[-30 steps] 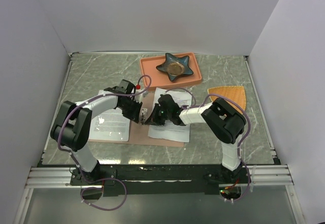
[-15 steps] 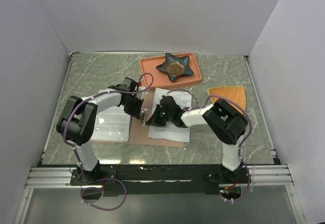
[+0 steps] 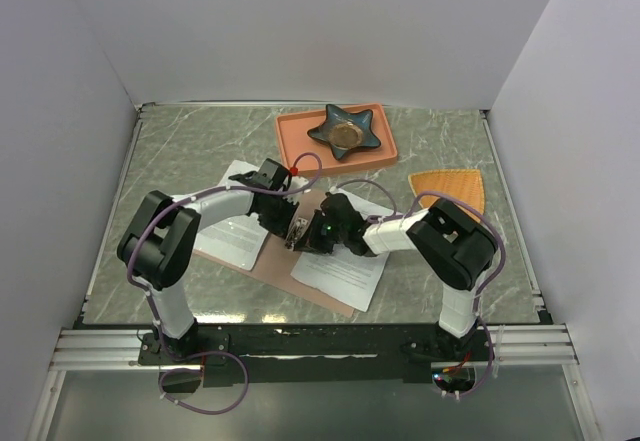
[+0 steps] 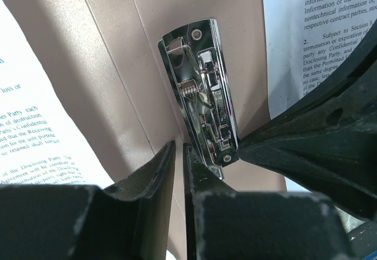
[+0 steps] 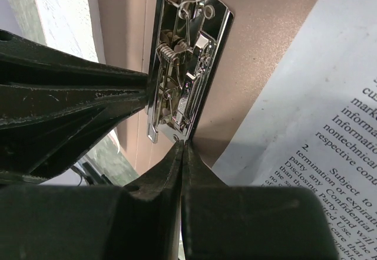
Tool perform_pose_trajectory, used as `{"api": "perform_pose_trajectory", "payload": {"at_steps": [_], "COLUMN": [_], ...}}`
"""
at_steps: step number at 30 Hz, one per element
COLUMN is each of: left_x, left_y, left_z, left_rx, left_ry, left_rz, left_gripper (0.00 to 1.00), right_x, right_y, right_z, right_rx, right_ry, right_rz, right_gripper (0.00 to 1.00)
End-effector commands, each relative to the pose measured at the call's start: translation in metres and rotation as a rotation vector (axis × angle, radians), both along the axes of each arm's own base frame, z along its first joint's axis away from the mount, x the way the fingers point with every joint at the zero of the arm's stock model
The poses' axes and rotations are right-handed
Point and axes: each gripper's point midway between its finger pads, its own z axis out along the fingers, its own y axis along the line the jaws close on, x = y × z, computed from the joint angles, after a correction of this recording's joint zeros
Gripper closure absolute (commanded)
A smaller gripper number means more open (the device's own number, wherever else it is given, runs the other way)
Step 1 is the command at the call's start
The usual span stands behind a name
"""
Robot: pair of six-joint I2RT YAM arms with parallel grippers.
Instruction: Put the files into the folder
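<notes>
The folder [image 3: 278, 259] lies open and flat on the marble-patterned table [image 3: 190, 151], turned at an angle, in front of the two arm bases and near the middle of the surface. The files rest on it in two lots: some sheets [image 3: 235, 246] on its left half and more sheets [image 3: 345, 271] on its right half, with a bare strip of pinkish-brown card between them. On that strip sits the silver clip [image 4: 200, 118], its spring and lever plain in both wrist views. Both arms meet at the clip. The right gripper [image 5: 184, 145] has its fingers pressed tightly together, the tips touching the clip's near end and holding nothing. The left gripper [image 4: 178, 148] comes in just beside the same end of the clip, its fingers drawn almost together with a thin slit between them; whether something thin is pinched there I cannot tell. Beyond the folder, at the far side of the table, a salmon-orange tray [image 3: 300, 151] holds a dark star-shaped dish [image 3: 345, 131], and an orange fan-shaped mat [image 3: 450, 189] lies to the right, well apart from the folder.
</notes>
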Motion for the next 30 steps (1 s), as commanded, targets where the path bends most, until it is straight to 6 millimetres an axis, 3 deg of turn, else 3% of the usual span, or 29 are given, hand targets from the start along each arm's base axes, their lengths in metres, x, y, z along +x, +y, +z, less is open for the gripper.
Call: {"api": "perform_pose_trajectory", "payload": {"at_steps": [1,5,11,18,24,30], "left_x": [-0.008,-0.012,-0.016,-0.015,0.001,0.000], "left_y": [-0.016,-0.007,-0.001,-0.001,0.008,0.010], "left_z": [0.020,0.029,0.036,0.011,0.006,-0.004], "left_rx": [-0.060,-0.045,-0.068,-0.056,-0.023,-0.015], "left_ry": [0.002,-0.018,-0.026,-0.012,-0.065,-0.056], "left_rz": [-0.036,-0.036,-0.045,-0.059,-0.042,-0.049], "left_gripper": [0.82,0.75,0.73,0.76,0.78,0.79], "right_x": [-0.016,-0.015,-0.007,0.005,0.017,0.032], "right_y": [-0.043,-0.046,-0.055,-0.065,-0.068,-0.064], "right_z": [-0.048,-0.052,-0.053,-0.043,-0.035,-0.038], "right_rx": [-0.198,-0.213,-0.237,-0.265,-0.283,-0.281], "right_ry": [0.074,0.080,0.081,0.054,0.033,0.047], "right_rz": [-0.046,-0.050,-0.059,-0.059,-0.062,-0.066], "right_gripper": [0.97,0.97,0.95,0.87,0.85,0.85]}}
